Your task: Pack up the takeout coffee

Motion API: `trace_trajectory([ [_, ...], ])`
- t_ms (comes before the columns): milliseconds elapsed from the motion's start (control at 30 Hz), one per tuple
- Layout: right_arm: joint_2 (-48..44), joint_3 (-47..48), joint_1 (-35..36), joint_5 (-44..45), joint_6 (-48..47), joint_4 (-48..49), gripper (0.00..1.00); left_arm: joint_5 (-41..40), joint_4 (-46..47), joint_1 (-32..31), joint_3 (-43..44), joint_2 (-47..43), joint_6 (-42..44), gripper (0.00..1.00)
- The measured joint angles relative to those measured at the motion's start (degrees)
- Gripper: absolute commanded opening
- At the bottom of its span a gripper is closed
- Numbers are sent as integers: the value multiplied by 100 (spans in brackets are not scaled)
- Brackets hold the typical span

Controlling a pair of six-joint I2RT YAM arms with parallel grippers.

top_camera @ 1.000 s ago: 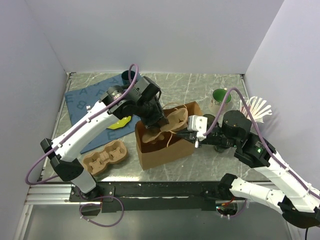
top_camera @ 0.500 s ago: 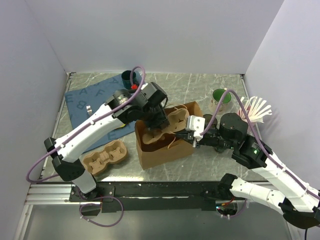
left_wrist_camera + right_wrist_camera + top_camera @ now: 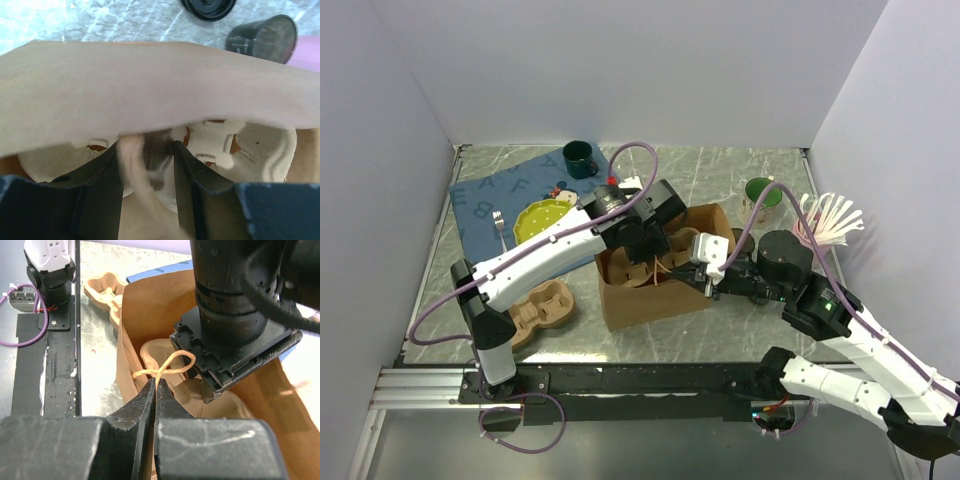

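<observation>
Bag wall [image 3: 150, 85] stands between left gripper [image 3: 147, 150] and takeout coffee [image 3: 260, 34] at 1 o'clock | left pinches cup carrier [image 3: 250, 145] ridge | right gripper [image 3: 156, 385] pressed together on twine handle [image 3: 172, 362] | coffee clear in left wrist view, largely masked by right arm in top view

The bag wall [image 3: 150, 90] hides part of the cup tray [image 3: 250, 150] and part of the takeout coffee [image 3: 262, 31], upper right, and the bag handle [image 3: 134, 170] is blurred

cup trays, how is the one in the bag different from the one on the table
The tray in the bag sits inside the paper bag with the left gripper astride its middle; the tray on the table lies in the open, untouched. Both are brown pulp, two wells, empty.
</observation>
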Motion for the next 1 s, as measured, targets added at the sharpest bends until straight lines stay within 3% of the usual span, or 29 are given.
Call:
trace_trajectory([
  [600,-334,-481,2,-37,-15,186,0,-9,225,-74,-444,306,22,19],
  [1000,-420,-564,0,48,-92,258,0,-116,227,-94,-424,518,46,53],
])
